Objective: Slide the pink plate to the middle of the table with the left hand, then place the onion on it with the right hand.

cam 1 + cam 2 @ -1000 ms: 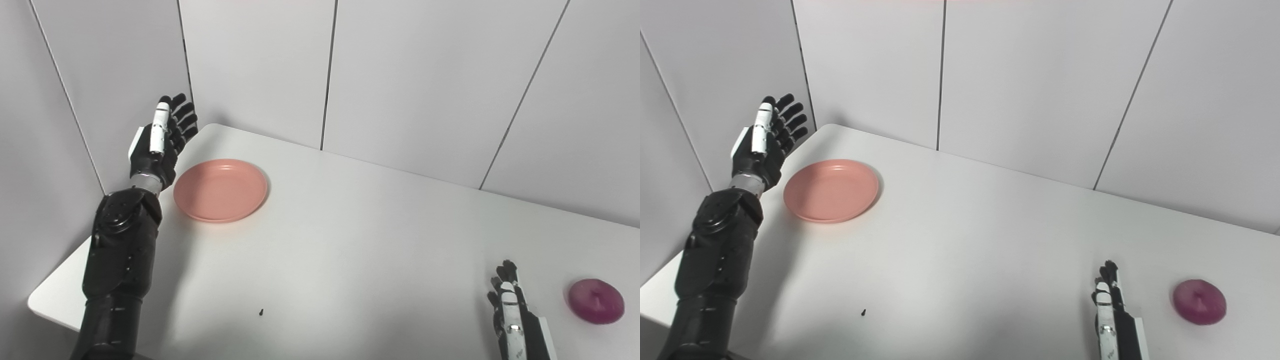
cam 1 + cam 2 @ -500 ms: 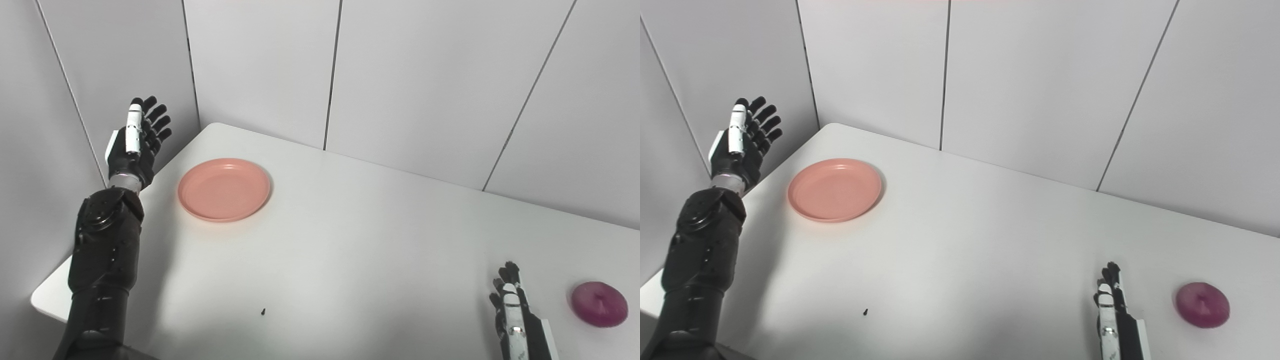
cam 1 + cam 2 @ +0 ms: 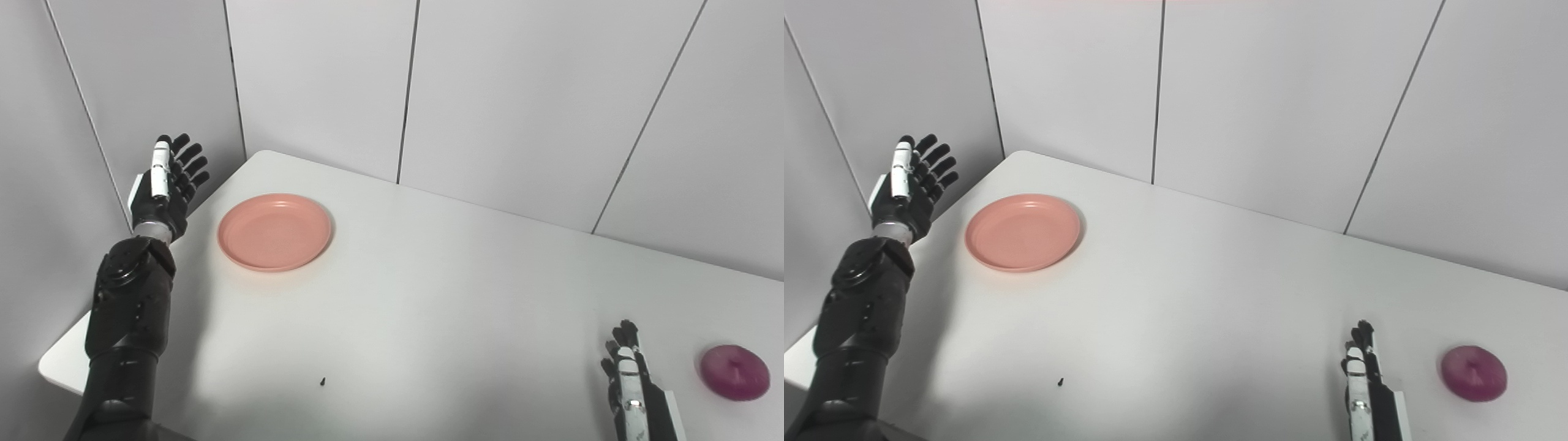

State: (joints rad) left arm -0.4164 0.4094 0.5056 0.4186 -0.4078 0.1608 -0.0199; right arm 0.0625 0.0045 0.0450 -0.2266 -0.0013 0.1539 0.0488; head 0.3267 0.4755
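Holding left hand (image 3: 160, 193) open, off plate (image 3: 274, 231); right hand (image 3: 631, 383) empty, fingers straight. Risking overshooting rim, flipping plate.

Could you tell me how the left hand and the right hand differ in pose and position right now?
The left hand is raised beside the table's left edge, left of the pink plate; the right hand lies low near the front, left of the onion. The left hand's fingers are spread; the right hand's point straight ahead. Both hold nothing.
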